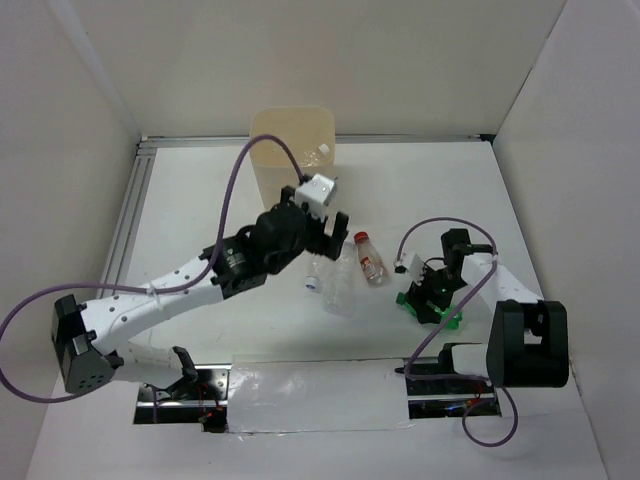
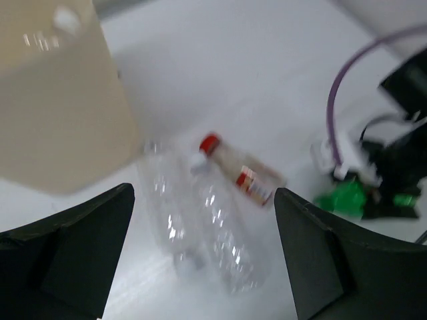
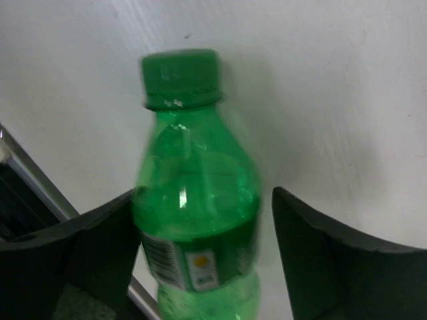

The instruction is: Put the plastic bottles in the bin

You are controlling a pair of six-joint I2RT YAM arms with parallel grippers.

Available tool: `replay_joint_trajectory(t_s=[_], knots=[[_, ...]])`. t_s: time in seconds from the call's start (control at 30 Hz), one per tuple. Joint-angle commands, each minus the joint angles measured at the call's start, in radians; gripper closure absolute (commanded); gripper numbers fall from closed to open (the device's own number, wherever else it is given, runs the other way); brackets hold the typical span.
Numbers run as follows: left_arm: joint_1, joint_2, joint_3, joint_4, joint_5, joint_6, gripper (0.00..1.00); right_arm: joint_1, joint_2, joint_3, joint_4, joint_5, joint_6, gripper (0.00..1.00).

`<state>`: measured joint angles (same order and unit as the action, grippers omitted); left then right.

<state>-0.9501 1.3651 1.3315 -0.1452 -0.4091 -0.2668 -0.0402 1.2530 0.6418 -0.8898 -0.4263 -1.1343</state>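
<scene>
Tall cream plastic bin (image 2: 60,100): one white cap (image 1: 322,151) inside (blurry). Desk (image 1: 420,180): two clear plastic bottles (image 2: 220,233), one red-capped bottle (image 2: 243,175). Left gripper (image 2: 203,190) gapes; right gripper (image 3: 203,192), apart, straddles green plastic bottle (image 3: 193,220).

Cam 1, top ext.: we sit above and behind the arm bases, looking down and fwd, far enough to take in the whole table (image 1: 540,200). Cam 2, left wrist: we look fwd and down past the left gripper (image 2: 203,193), mid range, blurred; bin (image 2: 60,100) wall at left, red-cap bottle (image 2: 243,175) centre, green bottle (image 2: 347,199) at right. Cam 3, right wrist: we look down past the right gripper (image 3: 203,192), v. close on the green bottle. Shared: cams 1+2 hold bin, red-cap bottle; all three hold the green bottle.
</scene>
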Motion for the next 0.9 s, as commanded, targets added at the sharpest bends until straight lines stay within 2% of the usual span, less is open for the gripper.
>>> replay_joint_trajectory(t_s=[0.0,0.1,0.13,0.23,0.27,0.4,0.43,0.47,0.5,0.53,0.6,0.63,0.67,0.7,0.73,0.8,0.87], knots=[[-0.018,-0.066,-0.219,-0.016,-0.054,-0.06,0.02,0.019,0.04,-0.004,0.117,0.072,0.05,0.22],[-0.018,-0.077,-0.356,0.013,-0.054,-0.117,0.0,0.028,0.066,-0.004,0.126,0.092,0.059,0.37],[-0.018,-0.077,-0.374,0.013,-0.068,-0.127,0.0,0.028,0.066,-0.004,0.126,0.092,0.059,0.49],[-0.018,0.008,-0.374,0.004,-0.102,-0.181,0.0,0.028,0.066,0.021,0.082,0.08,0.059,0.7],[-0.007,0.029,-0.365,0.004,-0.112,-0.181,0.0,0.016,0.066,0.047,0.053,0.046,0.048,0.81],[0.003,0.101,-0.338,0.018,-0.112,-0.195,0.0,-0.053,-0.001,0.328,-0.162,-0.108,0.033,0.83],[0.004,0.11,-0.338,0.027,-0.103,-0.195,0.0,-0.053,-0.001,0.496,-0.21,-0.138,0.044,0.83],[0.016,0.136,-0.327,0.045,-0.091,-0.186,0.0,-0.053,0.012,0.677,-0.21,-0.232,0.114,0.83],[0.016,0.137,-0.327,0.045,-0.091,-0.186,0.0,-0.053,0.028,0.679,-0.21,-0.233,0.114,0.83],[0.03,0.159,-0.313,0.056,-0.091,-0.186,0.0,-0.053,0.048,0.854,-0.168,-0.27,0.161,0.83],[0.042,0.187,-0.301,0.056,-0.091,-0.186,0.0,-0.053,0.1,0.996,-0.06,-0.395,0.362,0.83],[0.056,0.198,-0.292,0.065,-0.077,-0.196,0.0,-0.053,0.111,1.065,0.142,-0.435,0.457,0.83],[0.056,0.207,-0.292,0.065,-0.059,-0.196,0.0,-0.041,0.12,1.078,0.264,-0.506,0.558,0.83],[0.065,0.216,-0.292,0.076,-0.059,-0.196,0.0,-0.024,0.132,1.078,0.379,-0.532,0.737,0.83],[0.065,0.216,-0.292,0.091,-0.045,-0.206,0.0,0.03,0.167,1.087,0.607,-0.545,0.821,0.83],[0.065,0.216,-0.302,0.101,-0.036,-0.206,0.0,0.112,0.229,1.133,0.745,-0.507,0.945,0.83],[0.065,0.204,-0.327,0.111,-0.027,-0.227,0.0,0.218,0.365,1.215,0.817,-0.467,1.039,0.83]])
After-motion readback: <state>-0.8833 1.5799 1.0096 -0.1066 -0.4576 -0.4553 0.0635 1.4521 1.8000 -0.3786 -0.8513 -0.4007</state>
